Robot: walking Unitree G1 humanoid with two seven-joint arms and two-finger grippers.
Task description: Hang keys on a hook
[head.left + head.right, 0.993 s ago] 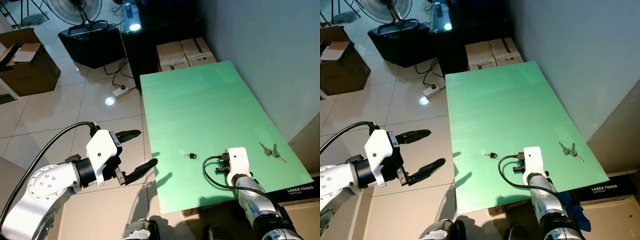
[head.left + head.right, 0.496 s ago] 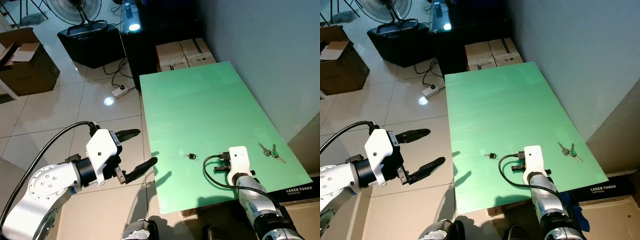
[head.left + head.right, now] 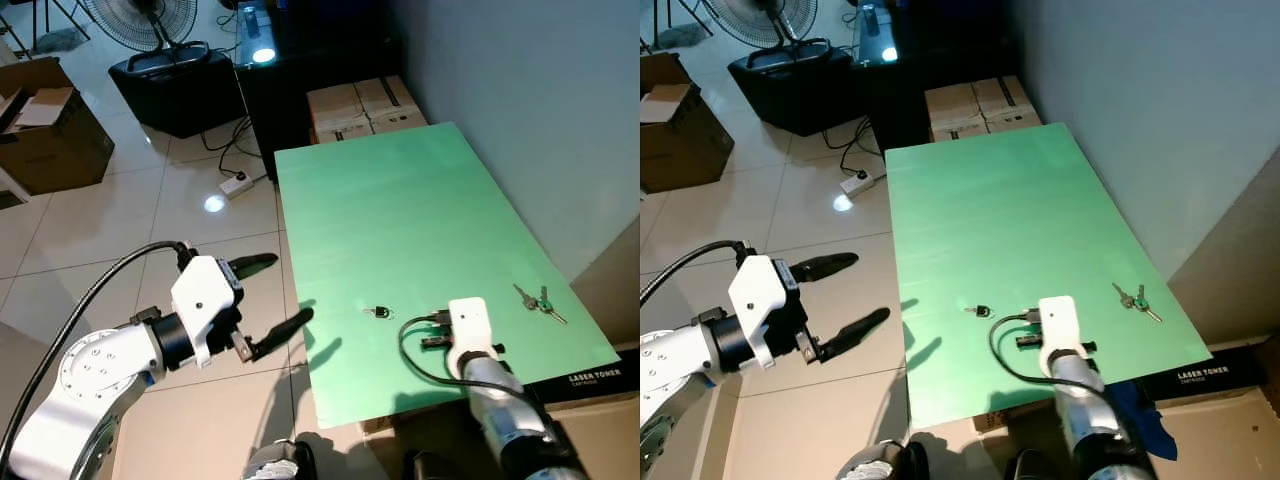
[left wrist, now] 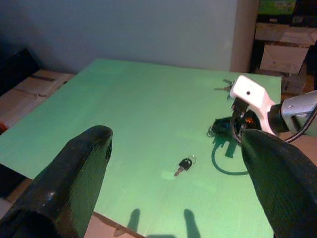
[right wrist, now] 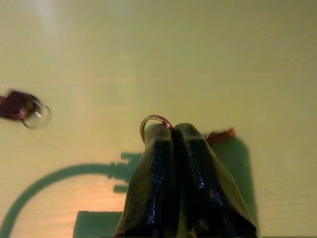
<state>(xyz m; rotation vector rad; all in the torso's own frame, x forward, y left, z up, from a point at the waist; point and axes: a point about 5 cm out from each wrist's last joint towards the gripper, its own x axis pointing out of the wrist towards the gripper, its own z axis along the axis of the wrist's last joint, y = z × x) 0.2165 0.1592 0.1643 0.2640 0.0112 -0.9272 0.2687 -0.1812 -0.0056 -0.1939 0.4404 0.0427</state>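
My right tool [image 5: 173, 130] is pinched tight on a key ring [image 5: 154, 120] low over the green counter [image 3: 400, 200]; my left tool [image 3: 275, 295] hangs wide open, empty, beside the counter. Pickup is the step; next I must lift and find a hook.

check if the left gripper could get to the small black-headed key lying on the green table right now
Probably yes: the left gripper hovers open just off the green table's edge, and bare tabletop lies between it and the small black-headed key.
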